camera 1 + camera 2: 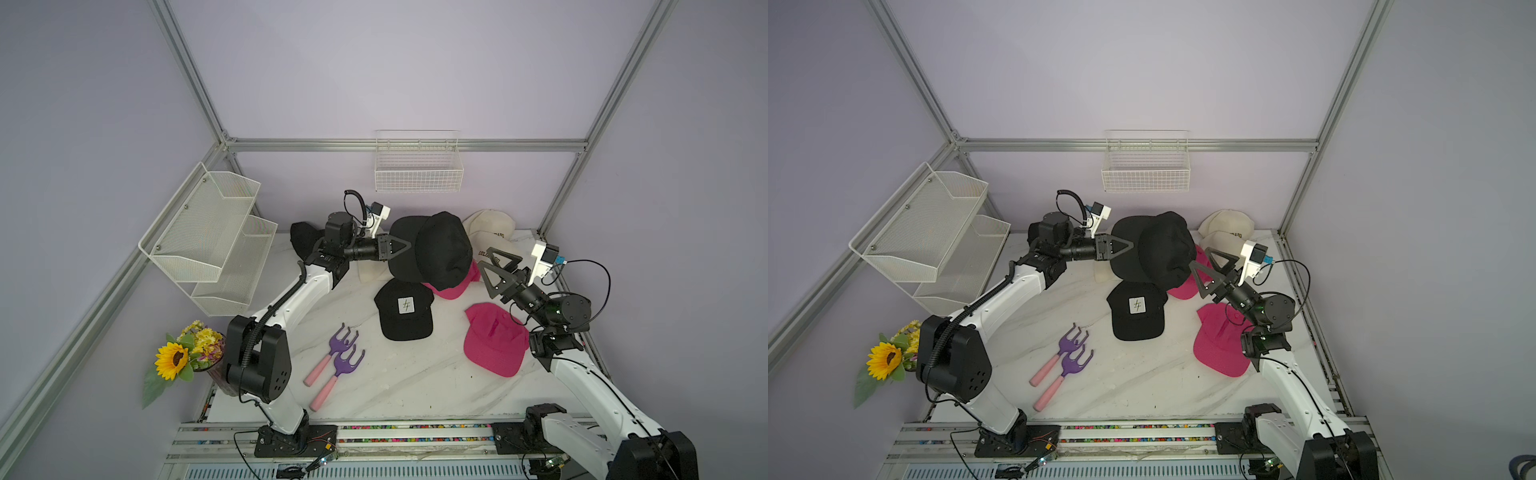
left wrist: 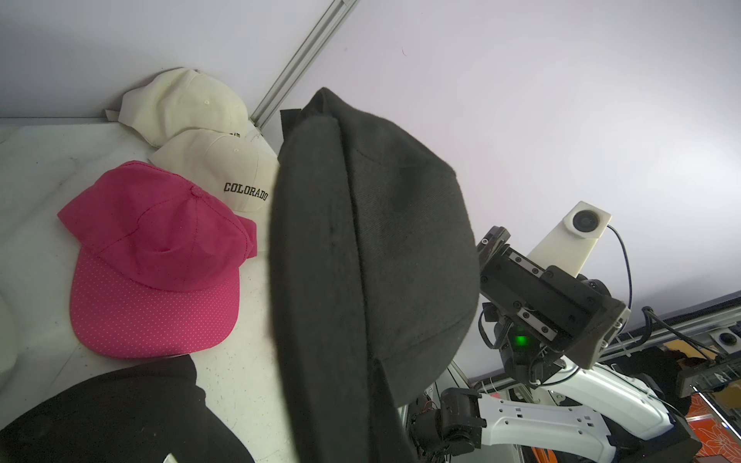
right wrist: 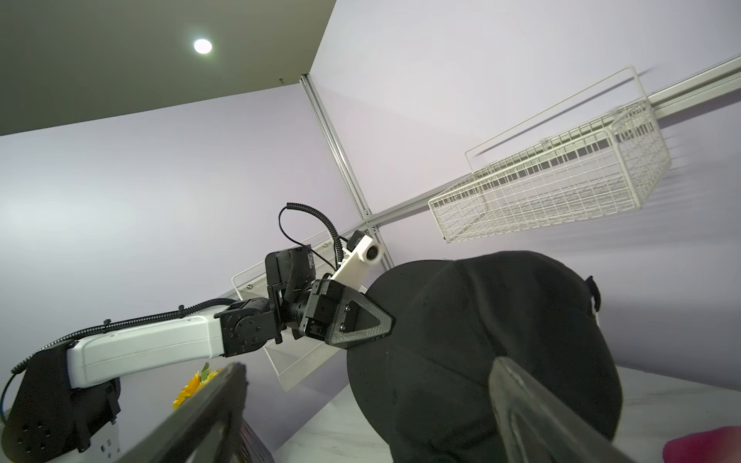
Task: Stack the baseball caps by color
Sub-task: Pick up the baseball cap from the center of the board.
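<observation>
Two pincers, two different states. My left pincer (image 1: 406,246) is pressed together on the brim of the held black cap (image 1: 442,249). That cap hangs clear of the bench (image 1: 395,386) over its far middle, crown turned toward the right arm. My right pincer (image 1: 485,258) is spread wide with nothing between its jaws, just beside that crown. From the right wrist view its fingers (image 3: 541,413) stand either side of the dark fabric, and I cannot tell whether they touch it.

Under the held cap a far pink cap (image 2: 160,256) lies flat on the bench. It is just beside the patched black cap (image 1: 405,311), which rests near the middle with a white square patch facing up. A near pink cap (image 1: 494,340) lies close to the right arm. Two cream caps (image 2: 224,160) overlap in the far right corner, the nearer one reading COLORADO. A third black cap (image 1: 302,239) shows behind the left arm. Two purple hand rakes (image 1: 349,362) with pink handles lie side by side on the near left of the bench.
</observation>
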`<state>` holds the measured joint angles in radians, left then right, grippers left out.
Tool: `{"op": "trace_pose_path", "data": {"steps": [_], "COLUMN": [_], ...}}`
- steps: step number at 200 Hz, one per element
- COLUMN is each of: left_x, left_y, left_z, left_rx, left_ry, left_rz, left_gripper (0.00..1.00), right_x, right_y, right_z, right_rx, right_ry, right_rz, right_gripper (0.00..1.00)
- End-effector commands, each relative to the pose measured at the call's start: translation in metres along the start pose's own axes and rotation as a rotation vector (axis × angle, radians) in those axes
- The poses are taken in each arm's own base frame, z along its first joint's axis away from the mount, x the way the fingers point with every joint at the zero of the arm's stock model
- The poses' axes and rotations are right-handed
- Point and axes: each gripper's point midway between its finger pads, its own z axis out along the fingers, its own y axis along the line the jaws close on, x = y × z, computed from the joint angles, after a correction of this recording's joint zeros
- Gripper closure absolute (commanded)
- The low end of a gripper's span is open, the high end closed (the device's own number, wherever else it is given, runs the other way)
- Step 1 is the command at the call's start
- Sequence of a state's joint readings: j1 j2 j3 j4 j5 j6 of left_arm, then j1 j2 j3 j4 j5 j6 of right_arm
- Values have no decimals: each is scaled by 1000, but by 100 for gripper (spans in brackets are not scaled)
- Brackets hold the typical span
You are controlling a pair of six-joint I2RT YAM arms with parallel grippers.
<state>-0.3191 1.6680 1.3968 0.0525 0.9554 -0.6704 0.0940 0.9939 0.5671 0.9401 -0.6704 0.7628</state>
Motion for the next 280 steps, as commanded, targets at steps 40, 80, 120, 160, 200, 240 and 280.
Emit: {"op": "trace_pose_path", "data": {"steps": [40, 80, 120, 160, 200, 240, 280], "left_x": [-23, -24, -17, -11, -10, -5, -4], "left_y": [-65, -67, -66, -50, -19, -11, -16], "left_z": [-23, -18, -4, 10, 2, 4, 3], "left_rx": [150, 193, 213, 206, 94, 65, 85], "left_ry": [-69, -74, -35, -3, -21, -8, -3], "left_rz": [76, 37, 18, -30, -56, -68, -64], "left_gripper": [100, 100, 100, 100, 100, 100, 100], "right_x": [-1, 16, 18, 17, 8, 7, 17], "right_y": [-10, -6, 0, 26, 52, 55, 36], "right_z": [9, 12, 21, 37, 27, 26, 33], "right_rx": [-68, -163, -205, -336, -392, -399, -357], "right_ry": [6, 80, 98, 130, 124, 124, 146], "right_rz": [177, 224, 197, 149, 47, 49, 120], "right_gripper": [3, 4, 5, 11, 31, 42, 54]}}
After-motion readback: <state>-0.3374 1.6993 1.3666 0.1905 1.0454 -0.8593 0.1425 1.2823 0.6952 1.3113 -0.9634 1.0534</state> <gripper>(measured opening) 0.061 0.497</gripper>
